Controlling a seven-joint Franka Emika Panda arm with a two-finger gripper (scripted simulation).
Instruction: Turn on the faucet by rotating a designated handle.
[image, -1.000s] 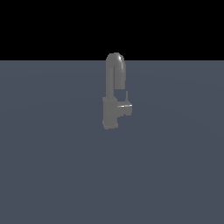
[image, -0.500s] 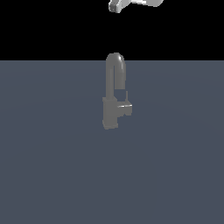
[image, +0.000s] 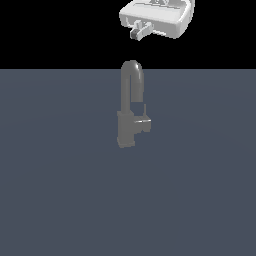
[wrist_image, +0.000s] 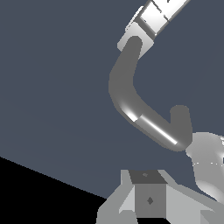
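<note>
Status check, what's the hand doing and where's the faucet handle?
Hand high above the faucet, touching nothing; open or shut unclear. Handle untouched, on the exterior view's right of the base. Nothing in the way.

We see a flat slate-blue floor (image: 60, 200) stretching out under a plain black backdrop (image: 50, 30) behind it.
</note>
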